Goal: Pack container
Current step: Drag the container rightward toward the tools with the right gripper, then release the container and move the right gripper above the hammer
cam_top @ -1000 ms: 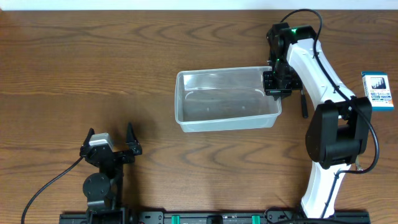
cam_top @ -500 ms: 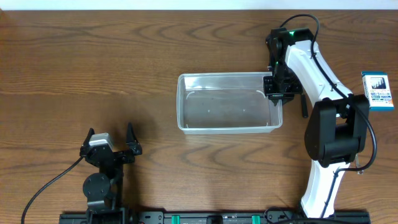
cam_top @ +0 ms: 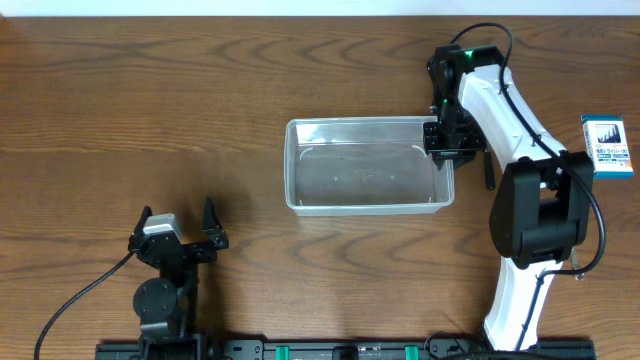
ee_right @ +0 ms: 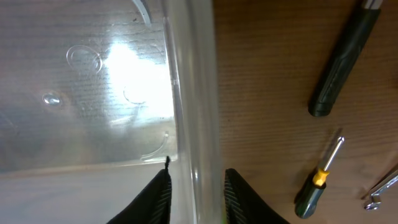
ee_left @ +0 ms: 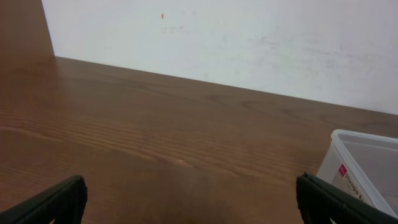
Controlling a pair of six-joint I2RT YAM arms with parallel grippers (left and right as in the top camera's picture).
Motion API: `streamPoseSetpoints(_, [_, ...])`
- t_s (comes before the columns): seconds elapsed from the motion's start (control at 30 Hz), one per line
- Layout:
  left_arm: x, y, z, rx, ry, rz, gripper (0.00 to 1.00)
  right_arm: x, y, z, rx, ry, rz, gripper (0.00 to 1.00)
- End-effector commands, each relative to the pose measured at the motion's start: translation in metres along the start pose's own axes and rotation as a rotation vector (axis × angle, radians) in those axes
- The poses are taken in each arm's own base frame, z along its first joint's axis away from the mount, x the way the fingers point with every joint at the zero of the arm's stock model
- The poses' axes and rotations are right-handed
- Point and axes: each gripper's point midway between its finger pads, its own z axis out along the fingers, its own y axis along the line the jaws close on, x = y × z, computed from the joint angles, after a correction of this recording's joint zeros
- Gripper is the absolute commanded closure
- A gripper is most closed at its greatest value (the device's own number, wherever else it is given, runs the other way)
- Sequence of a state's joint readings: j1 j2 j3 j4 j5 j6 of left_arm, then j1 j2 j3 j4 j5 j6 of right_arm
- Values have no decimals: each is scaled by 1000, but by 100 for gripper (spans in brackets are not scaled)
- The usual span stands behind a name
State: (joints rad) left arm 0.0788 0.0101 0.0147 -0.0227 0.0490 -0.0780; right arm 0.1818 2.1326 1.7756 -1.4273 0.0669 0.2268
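My right hand (cam_top: 446, 140) is opening on the container (cam_top: 350, 122), releasing the short wall on my right side. Through my right wrist camera I see one of my fingers (ee_right: 155, 196) inside that wall and the other outside it, with the clear plastic rim loose between them. The container sits flat on the wooden tabletop (cam_top: 150, 100), near the middle and a little to my right, its long sides running left to right. It is clear enough that the wood grain shows through its floor.

Just outside the wall I am releasing, a black-handled tool (ee_right: 339, 62) lies on the wood. A small screwdriver (ee_right: 314, 186) with a dark handle and a yellow collar lies nearer my wrist, beside a bit of bare metal (ee_right: 379, 190) at the edge of view that I cannot identify. A small blue-and-white box (cam_top: 608, 146) rests well apart, at the far right edge of the tabletop.

My left hand (cam_top: 178, 225) is parked raised on my left, well away from the container, its fingers spread wide and holding nothing. From its wrist camera I catch only one corner of the container, at the right edge.
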Motion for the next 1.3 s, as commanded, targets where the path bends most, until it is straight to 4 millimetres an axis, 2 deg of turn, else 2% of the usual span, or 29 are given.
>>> streamPoseSetpoints(0.0, [15, 6, 0, -30, 48, 5, 2, -7, 4, -5, -1, -28, 6, 70])
streamPoseSetpoints(0.13, [15, 6, 0, -30, 48, 5, 2, -21, 6, -24, -17, -95, 10, 69])
streamPoseSetpoints(0.27, [15, 6, 0, -30, 48, 5, 2, -35, 7, -55, -38, -181, 14, 66])
streamPoseSetpoints(0.33, [15, 6, 0, -30, 48, 5, 2, -40, 7, -72, -47, -221, 9, 62])
streamPoseSetpoints(0.37, [15, 6, 0, -30, 48, 5, 2, -41, 7, -80, -51, -238, 8, 57])
streamPoseSetpoints(0.4, [15, 6, 0, -30, 48, 5, 2, -42, 6, -90, -54, -256, 10, 48])
streamPoseSetpoints(0.43, [15, 6, 0, -30, 48, 5, 2, -43, 4, -98, -53, -271, 13, 37])
streamPoseSetpoints(0.5, [15, 6, 0, -30, 48, 5, 2, -42, -1, -115, -54, -300, 22, 8])
streamPoseSetpoints(0.53, [15, 6, 0, -30, 48, 5, 2, -42, -4, -122, -57, -311, 28, 1])
streamPoseSetpoints(0.73, [15, 6, 0, -30, 48, 5, 2, -33, -39, -157, -58, -359, 40, 1])
streamPoseSetpoints(0.87, [15, 6, 0, -30, 48, 5, 2, -27, -54, -170, -83, -396, -134, 1])
streamPoseSetpoints(0.93, [15, 6, 0, -30, 48, 5, 2, -26, -65, -173, -79, -409, -172, 1])
streamPoseSetpoints(1.07, [15, 6, 0, -30, 48, 5, 2, -27, -95, -171, -46, -409, -107, 1])
streamPoseSetpoints(1.2, [15, 6, 0, -30, 48, 5, 2, -29, -106, -171, -70, -415, -61, 1])
streamPoseSetpoints(1.27, [15, 6, 0, -30, 48, 5, 2, -30, -109, -169, -58, -416, -108, 1])
